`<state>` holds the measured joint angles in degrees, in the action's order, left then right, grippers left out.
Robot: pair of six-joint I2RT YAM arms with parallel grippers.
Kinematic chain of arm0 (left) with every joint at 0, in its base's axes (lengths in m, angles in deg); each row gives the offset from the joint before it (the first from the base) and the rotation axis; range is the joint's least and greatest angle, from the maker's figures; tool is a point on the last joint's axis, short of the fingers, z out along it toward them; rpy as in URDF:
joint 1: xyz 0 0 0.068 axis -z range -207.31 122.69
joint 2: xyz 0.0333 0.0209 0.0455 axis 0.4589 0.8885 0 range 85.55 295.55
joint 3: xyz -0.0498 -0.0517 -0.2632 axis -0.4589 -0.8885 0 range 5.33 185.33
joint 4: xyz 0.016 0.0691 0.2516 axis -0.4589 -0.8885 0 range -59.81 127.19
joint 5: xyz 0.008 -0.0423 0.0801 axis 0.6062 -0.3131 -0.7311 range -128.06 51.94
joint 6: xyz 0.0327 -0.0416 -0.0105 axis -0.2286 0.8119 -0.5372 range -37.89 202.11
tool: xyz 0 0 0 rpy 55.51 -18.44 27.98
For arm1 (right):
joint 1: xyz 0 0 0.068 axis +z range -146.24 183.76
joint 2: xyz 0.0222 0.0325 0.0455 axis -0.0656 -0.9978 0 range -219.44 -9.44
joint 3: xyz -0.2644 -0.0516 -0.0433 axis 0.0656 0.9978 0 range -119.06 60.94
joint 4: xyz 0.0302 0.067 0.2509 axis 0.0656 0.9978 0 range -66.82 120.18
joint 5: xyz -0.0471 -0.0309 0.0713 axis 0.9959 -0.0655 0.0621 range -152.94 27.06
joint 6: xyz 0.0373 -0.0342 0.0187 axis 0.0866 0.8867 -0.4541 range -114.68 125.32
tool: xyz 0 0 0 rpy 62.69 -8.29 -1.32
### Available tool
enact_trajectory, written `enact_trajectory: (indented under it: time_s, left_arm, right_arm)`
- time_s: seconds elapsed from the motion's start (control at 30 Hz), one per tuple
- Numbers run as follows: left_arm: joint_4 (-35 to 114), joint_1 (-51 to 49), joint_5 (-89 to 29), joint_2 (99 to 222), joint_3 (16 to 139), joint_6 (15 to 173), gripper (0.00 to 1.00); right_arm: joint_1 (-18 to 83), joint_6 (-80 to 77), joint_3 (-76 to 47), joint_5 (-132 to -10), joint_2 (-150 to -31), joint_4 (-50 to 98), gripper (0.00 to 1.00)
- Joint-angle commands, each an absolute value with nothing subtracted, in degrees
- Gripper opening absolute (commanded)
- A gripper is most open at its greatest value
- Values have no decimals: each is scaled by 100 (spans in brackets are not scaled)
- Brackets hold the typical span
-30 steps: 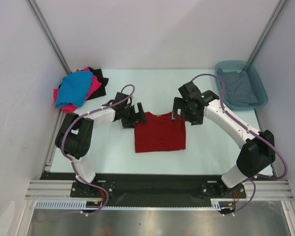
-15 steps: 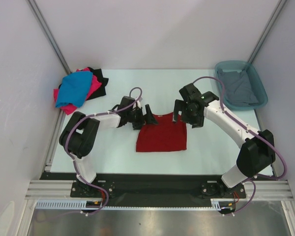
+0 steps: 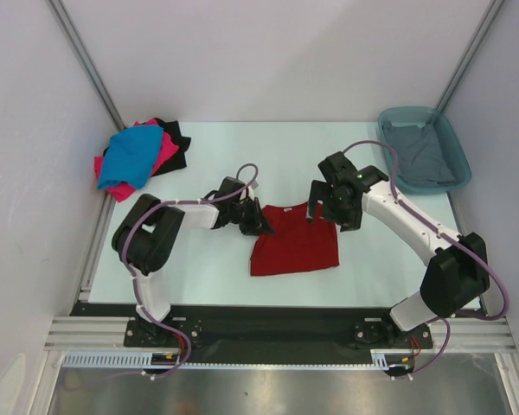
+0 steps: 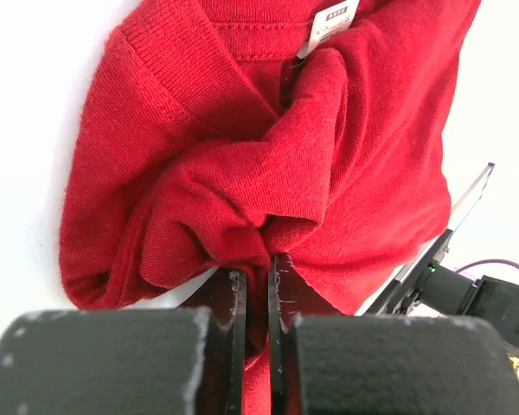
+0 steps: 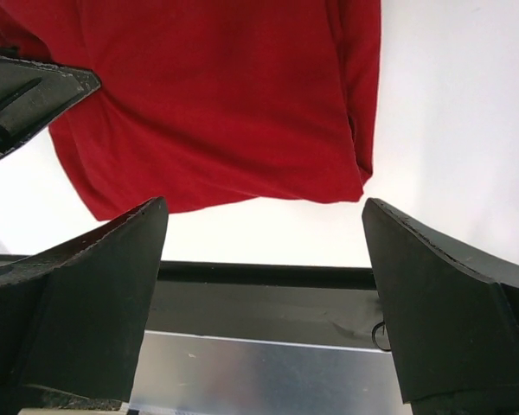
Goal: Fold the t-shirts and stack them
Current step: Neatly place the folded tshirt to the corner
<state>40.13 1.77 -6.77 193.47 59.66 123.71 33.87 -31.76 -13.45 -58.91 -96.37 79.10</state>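
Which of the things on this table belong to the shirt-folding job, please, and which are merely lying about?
Job: dark red t-shirt, pinched in the left fingers; blue t-shirt, pink t-shirt and black t-shirt piled far left; grey t-shirt far right.
Lying about: teal tub holding the grey one.

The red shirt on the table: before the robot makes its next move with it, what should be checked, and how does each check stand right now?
1. Grip of the left fingers: ok. They are shut on a bunch of the dark red t-shirt.
2. Grip of the right fingers: not ok. They are open above the shirt, holding nothing.
3. Shirt lying flat: not ok. It is bunched up at the left fingers.
4. How many layers the left fingers hold: cannot tell.
5. Other shirts out of the way: ok. The blue, pink and black pile sits apart at the far left corner.
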Motion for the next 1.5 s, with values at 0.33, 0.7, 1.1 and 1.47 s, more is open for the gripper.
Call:
enact_trajectory:
  time_s: [0.33, 0.7, 1.1, 1.47]
  left_arm:
    - [1286, 161, -2127, 19382, 8634, 10778, 0]
    - [-683, -1069, -2013, 21174, 13837, 10549, 0]
    - [44, -2668, -2145, 21536, 14534, 10839, 0]
    - [607, -3601, -2171, 21439, 14543, 10830, 0]
  right_arm:
    - [3092, -3072, -1746, -5942, -9715, 7776, 100]
    - [2442, -2176, -3274, -6575, -10971, 7829, 100]
    - [2222, -1463, -4391, -6768, -12052, 8163, 100]
    - [2266, -1569, -4462, -6865, -12202, 8145, 100]
